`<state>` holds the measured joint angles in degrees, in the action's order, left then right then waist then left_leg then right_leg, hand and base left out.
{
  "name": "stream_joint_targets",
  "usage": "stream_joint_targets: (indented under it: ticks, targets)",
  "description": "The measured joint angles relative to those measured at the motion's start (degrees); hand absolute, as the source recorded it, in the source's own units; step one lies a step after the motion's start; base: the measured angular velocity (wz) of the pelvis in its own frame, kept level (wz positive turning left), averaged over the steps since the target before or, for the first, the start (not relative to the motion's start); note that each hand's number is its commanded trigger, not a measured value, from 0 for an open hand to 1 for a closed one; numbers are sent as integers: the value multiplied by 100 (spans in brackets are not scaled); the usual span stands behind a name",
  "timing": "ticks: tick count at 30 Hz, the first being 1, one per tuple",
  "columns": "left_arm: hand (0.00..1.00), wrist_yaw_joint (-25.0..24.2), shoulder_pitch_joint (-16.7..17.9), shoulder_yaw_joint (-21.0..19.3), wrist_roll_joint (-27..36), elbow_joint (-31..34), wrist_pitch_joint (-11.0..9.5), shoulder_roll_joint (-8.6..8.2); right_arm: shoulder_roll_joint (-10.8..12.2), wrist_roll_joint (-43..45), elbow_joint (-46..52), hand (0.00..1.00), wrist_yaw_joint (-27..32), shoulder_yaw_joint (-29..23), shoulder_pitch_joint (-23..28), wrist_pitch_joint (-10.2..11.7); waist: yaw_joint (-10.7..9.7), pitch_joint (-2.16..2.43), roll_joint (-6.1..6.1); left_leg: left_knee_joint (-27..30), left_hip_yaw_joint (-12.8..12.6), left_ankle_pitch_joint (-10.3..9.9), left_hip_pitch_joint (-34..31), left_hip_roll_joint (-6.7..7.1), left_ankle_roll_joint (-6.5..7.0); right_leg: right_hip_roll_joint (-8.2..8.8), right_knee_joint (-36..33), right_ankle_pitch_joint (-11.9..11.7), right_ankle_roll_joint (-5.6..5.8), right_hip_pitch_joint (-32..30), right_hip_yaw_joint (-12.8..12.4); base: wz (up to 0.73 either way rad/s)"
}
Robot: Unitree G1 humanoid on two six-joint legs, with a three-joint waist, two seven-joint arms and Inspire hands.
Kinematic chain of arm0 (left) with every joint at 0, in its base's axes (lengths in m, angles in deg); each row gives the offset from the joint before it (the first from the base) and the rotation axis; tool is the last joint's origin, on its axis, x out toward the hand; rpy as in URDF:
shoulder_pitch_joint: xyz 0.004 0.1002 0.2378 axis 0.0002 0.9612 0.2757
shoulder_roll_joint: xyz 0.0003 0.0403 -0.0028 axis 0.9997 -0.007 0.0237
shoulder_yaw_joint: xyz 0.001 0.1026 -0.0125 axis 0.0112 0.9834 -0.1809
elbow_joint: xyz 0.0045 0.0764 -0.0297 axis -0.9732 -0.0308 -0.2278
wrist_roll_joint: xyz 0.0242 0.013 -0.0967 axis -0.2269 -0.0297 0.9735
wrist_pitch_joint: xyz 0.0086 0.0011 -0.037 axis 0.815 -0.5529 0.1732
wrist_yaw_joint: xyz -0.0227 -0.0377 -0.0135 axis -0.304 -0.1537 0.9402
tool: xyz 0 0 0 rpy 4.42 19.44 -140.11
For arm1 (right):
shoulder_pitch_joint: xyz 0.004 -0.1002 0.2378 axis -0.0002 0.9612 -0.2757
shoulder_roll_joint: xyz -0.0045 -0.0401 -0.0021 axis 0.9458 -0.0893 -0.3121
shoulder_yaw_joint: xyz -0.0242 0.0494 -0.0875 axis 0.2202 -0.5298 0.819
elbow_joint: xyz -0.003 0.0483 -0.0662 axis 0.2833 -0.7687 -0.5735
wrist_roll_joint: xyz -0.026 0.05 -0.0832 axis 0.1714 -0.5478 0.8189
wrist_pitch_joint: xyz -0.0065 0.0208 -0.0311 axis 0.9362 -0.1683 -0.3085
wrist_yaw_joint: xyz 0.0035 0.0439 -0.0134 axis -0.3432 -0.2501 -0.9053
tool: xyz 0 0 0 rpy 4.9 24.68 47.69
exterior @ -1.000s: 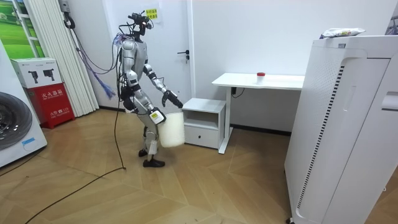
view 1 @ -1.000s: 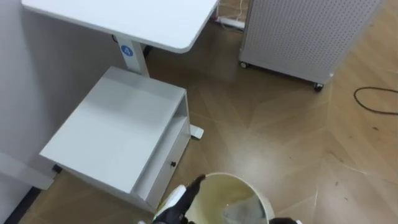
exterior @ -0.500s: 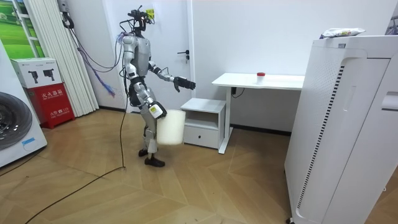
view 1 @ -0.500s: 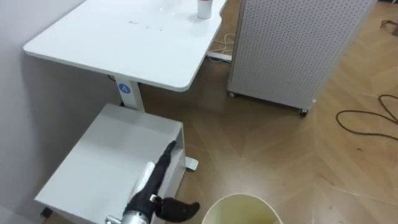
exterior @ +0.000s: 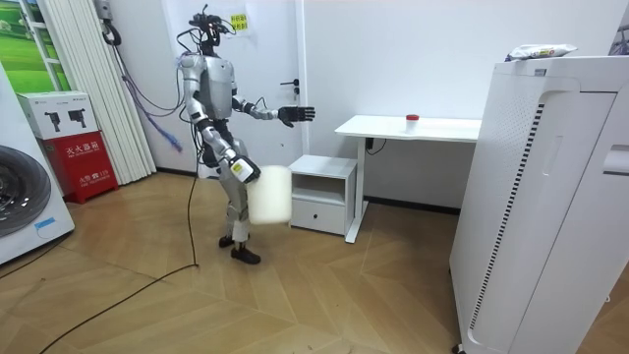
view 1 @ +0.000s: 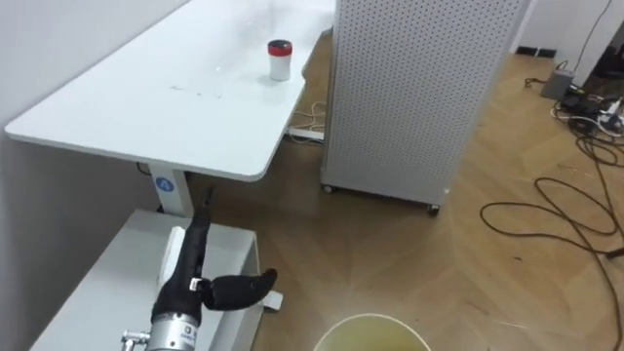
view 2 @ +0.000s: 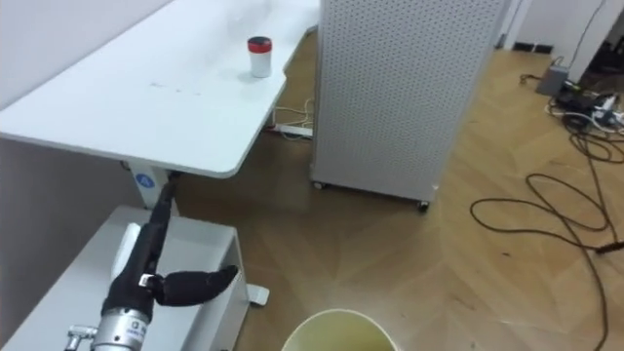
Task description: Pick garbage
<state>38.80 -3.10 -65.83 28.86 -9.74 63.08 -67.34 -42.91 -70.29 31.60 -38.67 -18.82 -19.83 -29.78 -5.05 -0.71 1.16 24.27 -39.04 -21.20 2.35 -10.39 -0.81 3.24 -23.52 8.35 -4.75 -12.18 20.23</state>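
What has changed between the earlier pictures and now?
The left hand rose from beside the bin and now reaches forward, open, toward the white desk. Nothing was taken or let go. The bin stayed at the robot's right side; the red-capped container stayed on the desk.

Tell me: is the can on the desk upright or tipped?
Upright. The can stands on its base on the desk, with its red top facing up.
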Motion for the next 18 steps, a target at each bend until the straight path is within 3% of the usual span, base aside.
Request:
stream_joint_targets:
  ticks: [1, 2, 3, 4, 6, 8, 9, 11, 12, 15, 18]
  targets:
    - [0, 21, 12, -20, -2, 45, 0, -4, -1, 15, 0, 100, -9, 0, 0, -1, 6, 6, 10, 36, 52, -6, 13, 1, -19, -26, -6, 20, -15, -5, -69, -44]
    - [0, 63, 50, -46, -5, 117, 0, 0, -4, 66, 13, 100, -8, -1, -3, -2, 48, 9, 12, 47, 396, -4, 27, 31, -35, -116, 3, 32, -40, 2, -231, -62]
    - [0, 133, 113, -72, -5, 171, -1, 0, -3, 142, 30, 100, -12, -1, -5, -2, 101, 12, 8, 88, 969, 5, 22, 134, -43, -204, 3, 46, -74, 23, -394, -70]
    - [0, 165, 180, -96, -13, 206, -1, 0, -3, 197, 30, 100, -18, -1, -5, -2, 142, 25, -9, 119, 1254, 5, 19, 167, -43, -260, 5, 51, -89, 34, -489, -83]
    - [0, 204, 440, -190, -164, 233, -26, -6, -10, 490, 30, 100, -117, -61, 15, -7, 201, 61, -66, 294, 2248, 40, -48, 336, 16, -402, 47, 57, -105, 121, -799, -65]
    - [0, 205, 502, -200, -220, 261, -51, -6, -15, 601, 31, 100, -128, -161, 38, -20, 213, 63, -66, 199, 2673, 87, -254, 510, -14, -408, 85, 91, -94, 128, -915, -25]
    - [0, 207, 505, -210, -220, 284, -63, -4, -11, 615, 31, 100, -122, -240, 54, -55, 237, 60, -67, 59, 2846, 137, -487, 612, 47, -411, 77, 97, -71, 122, -963, -24]
    - [0, 268, 572, -303, -217, 333, -85, -1, -10, 634, 103, 100, -125, -268, 144, -81, 305, 100, -58, 30, 2819, 245, -539, 613, 108, -434, 94, 43, -10, 130, -1063, -28]
    - [0, 317, 562, -392, -219, 406, -85, 9, -9, 634, 195, 100, -138, -296, 201, -80, 299, 103, -72, -25, 2805, 250, -526, 618, 122, -422, 106, 11, -32, 134, -1034, -13]
    - [0, 485, 561, -527, -203, 583, -85, 10, -10, 633, 266, 100, -230, -448, 268, -81, 288, 64, -152, -195, 2747, 261, -366, 626, 125, -419, 189, -14, -61, 220, -997, -8]
    - [0, 612, 563, -537, -188, 819, -98, 36, -5, 625, 465, 100, -233, -461, 353, -89, 323, 72, -230, -307, 2742, 285, -224, 688, 91, -439, 186, 63, -68, 241, -1043, -6]
